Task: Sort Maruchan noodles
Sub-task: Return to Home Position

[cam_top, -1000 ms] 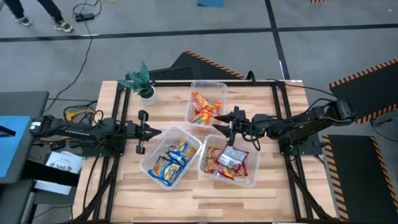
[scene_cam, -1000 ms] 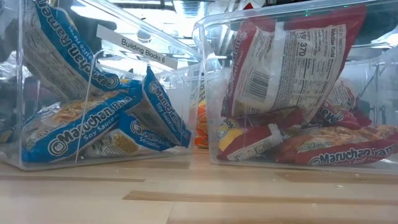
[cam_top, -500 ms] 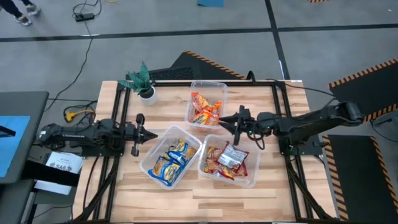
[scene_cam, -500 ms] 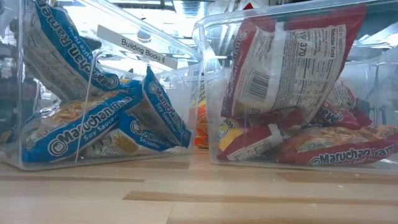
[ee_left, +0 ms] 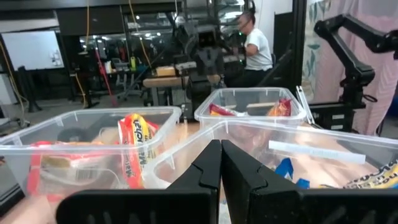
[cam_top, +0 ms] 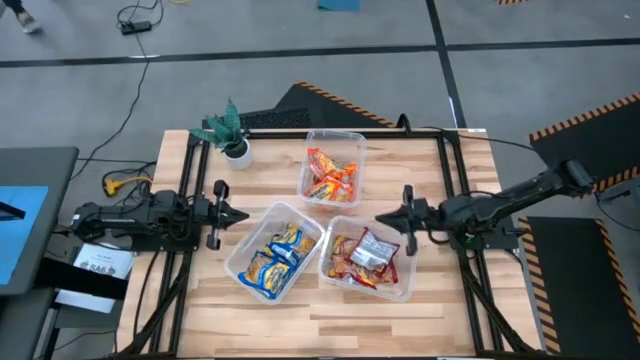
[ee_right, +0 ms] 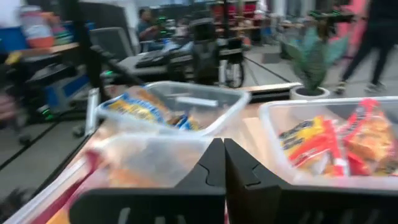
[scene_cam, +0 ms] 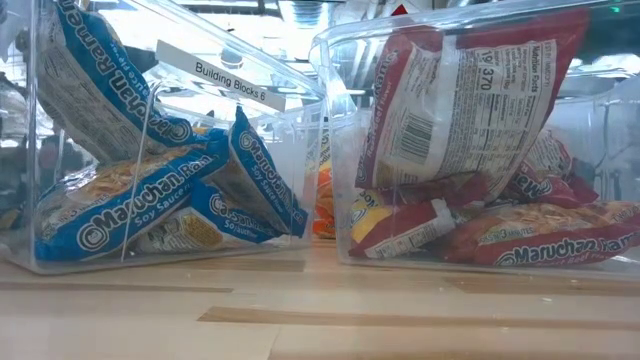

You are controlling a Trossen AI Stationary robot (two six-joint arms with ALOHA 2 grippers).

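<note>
The Maruchan noodles lie in three clear tubs. Orange packets (cam_top: pixel 331 173) fill the far middle tub, yellow-and-blue packets (cam_top: pixel 275 252) the near left tub, and red packets (cam_top: pixel 365 257) the near right tub. In the low view the blue packets (scene_cam: pixel 150 190) and the red packets (scene_cam: pixel 470 130) lean against the tub walls. My left gripper (cam_top: pixel 243 214) is shut and empty, level, just left of the blue tub. My right gripper (cam_top: pixel 380 218) is shut and empty, level, at the red tub's far right corner. Both wrist views show shut fingers: left gripper (ee_left: pixel 221 157), right gripper (ee_right: pixel 222 155).
A small green potted plant (cam_top: pixel 232 132) stands at the table's far left. Bare wood runs along the near edge (cam_top: pixel 330 325) and the far right corner. A person (ee_left: pixel 254 45) sits beyond the table in the left wrist view.
My right gripper has drawn back from between the orange and red tubs toward the table's right edge, and its fingers have shut with nothing in them. My left gripper has drawn back a little toward the left edge, staying shut. The packets have not moved.
</note>
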